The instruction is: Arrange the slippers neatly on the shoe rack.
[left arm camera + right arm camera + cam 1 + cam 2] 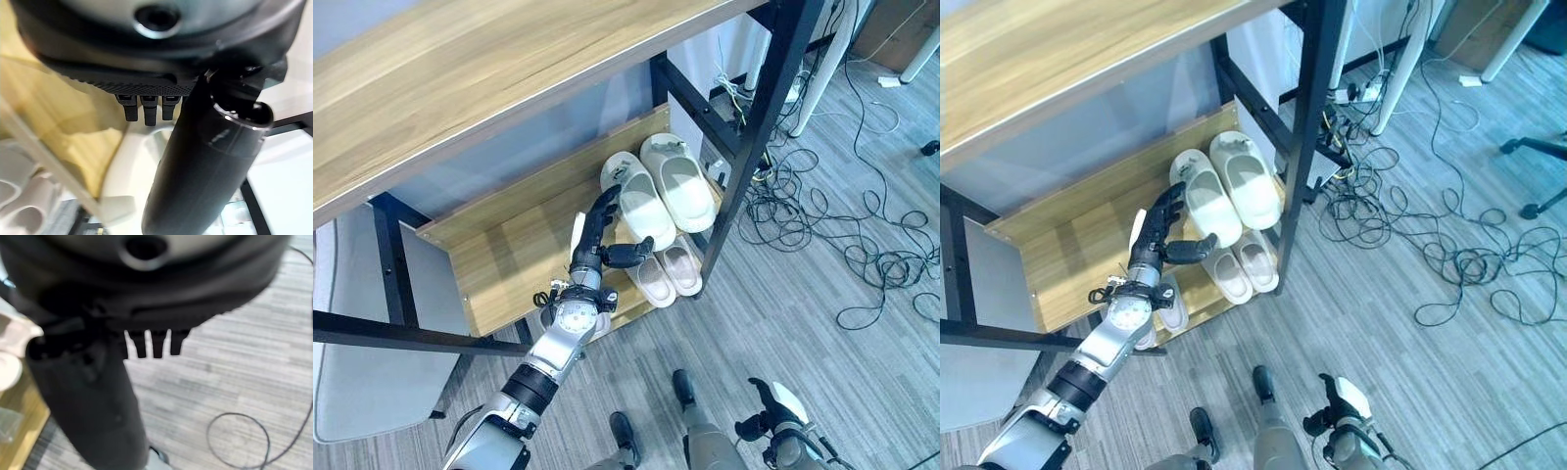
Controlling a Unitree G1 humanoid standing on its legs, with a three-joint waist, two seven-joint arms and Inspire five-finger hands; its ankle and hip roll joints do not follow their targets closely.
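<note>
- Grey striped carpet [773,323] fills the lower and right parts of my head views, with a tangle of black cables [822,211] lying on it at the right.
- I see the shoe rack [749,147], black metal posts with light wooden boards: a wide top board [460,69] across the upper left and a wooden shelf [509,255] lower down in the middle of the frame.
- I count one pair of white slippers [661,186] resting side by side at the right end of that shelf, toes toward the upper left.
- Just below them in the frame, on a lower level of the rack, I make out a second, paler pair of slippers [668,272], also side by side.
- My left hand [602,245] is raised in front of the shelf at centre frame; its fingers [603,208] reach straight up beside the nearer white slipper, and the thumb [628,255] sticks out toward the right. The hand is spread and holds nothing.
- Beside the left wrist I see something white [1173,305] on the lower level, partly hidden; I cannot tell what it is.
- My right hand [771,411] shows at the bottom edge, right of centre, over the carpet, well apart from the rack, its back capped in white; in its wrist view the fingers [156,343] point straight and grasp nothing.
</note>
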